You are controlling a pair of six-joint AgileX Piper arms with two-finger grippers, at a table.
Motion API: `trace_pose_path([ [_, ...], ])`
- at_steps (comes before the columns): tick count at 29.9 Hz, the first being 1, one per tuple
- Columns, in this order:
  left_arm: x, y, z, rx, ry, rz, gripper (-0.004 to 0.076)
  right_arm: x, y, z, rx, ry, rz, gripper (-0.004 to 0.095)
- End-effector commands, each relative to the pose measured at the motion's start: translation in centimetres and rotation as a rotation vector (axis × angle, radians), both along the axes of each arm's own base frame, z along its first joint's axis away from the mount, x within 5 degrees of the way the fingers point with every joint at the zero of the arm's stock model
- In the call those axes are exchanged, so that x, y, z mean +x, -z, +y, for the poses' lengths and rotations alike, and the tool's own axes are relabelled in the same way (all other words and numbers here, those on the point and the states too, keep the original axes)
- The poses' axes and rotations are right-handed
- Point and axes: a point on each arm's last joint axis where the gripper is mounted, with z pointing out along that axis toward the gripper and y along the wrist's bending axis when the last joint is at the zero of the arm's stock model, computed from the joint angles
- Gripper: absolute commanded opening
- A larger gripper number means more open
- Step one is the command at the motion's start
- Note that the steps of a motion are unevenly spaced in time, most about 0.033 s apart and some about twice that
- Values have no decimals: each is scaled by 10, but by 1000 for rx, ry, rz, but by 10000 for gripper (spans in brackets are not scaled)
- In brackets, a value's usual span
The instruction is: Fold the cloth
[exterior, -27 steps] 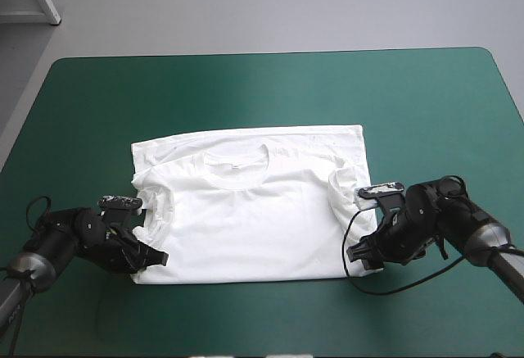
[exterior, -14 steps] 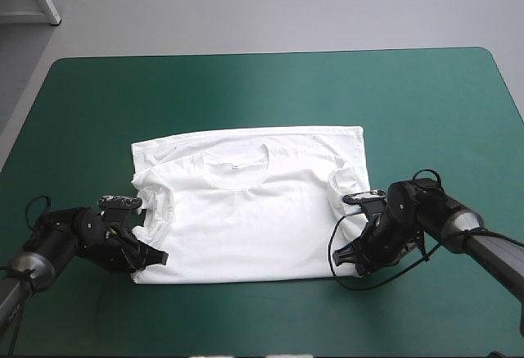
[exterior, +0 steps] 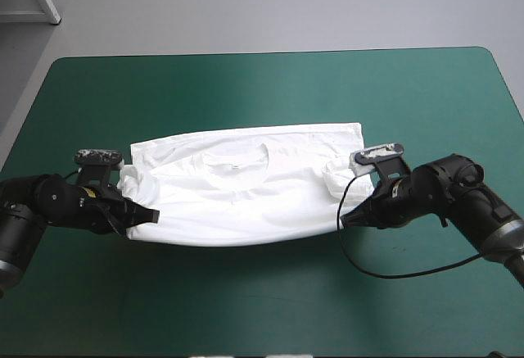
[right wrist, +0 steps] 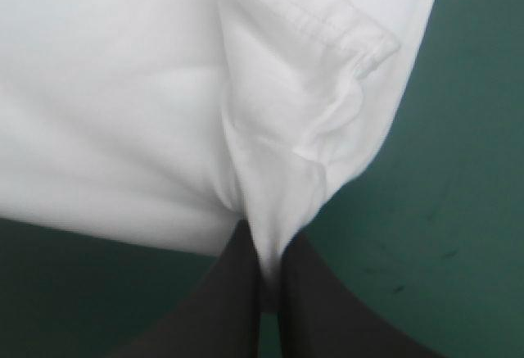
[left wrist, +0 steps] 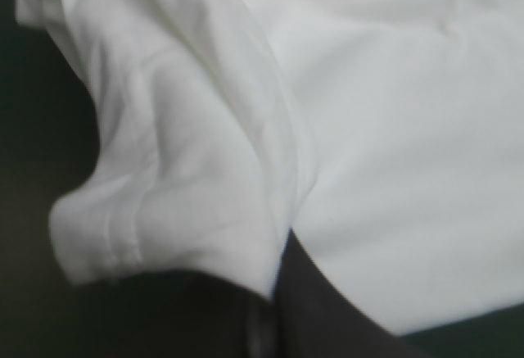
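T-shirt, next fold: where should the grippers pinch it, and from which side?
The two near corners, one arm coming in low from each side. The T-shirt lies with its collar toward the far edge, so the near edge spans straight between the arms and would probably lift evenly. The left gripper and right gripper are shut there now, with the edge raised and sagging between them.

Looking down and forward from above and behind, taking in the whole teal-green table [exterior: 262, 88]. Sitting right up close at each wrist, facing along the left gripper [left wrist: 274, 288] and right gripper [right wrist: 264, 251]. Sharing the T-shirt [exterior: 246, 202] across all three.
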Motion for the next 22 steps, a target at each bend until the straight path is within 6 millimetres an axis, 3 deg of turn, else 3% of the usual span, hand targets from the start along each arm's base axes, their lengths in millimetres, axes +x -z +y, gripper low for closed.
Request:
trace_pose_path([
  [1, 14, -33, -1, -4, -19, -147, -10, 13, -38, 1, 22, -1, -212, -14],
  [5, 44, -39, -2, 7, -31, -170, -10, 46, -54, 6, -11, 23, -374, -14],
  [12, 106, -24, -4, 9, -59, -222, -10, 113, -50, 29, -29, 45, -513, -14],
  [17, 144, -2, -4, 31, -92, -236, -10, 158, -33, 30, -27, 102, -527, -14],
  [22, 166, 25, 0, 90, -114, -226, -10, 183, -9, 35, -58, 96, -508, -14],
])
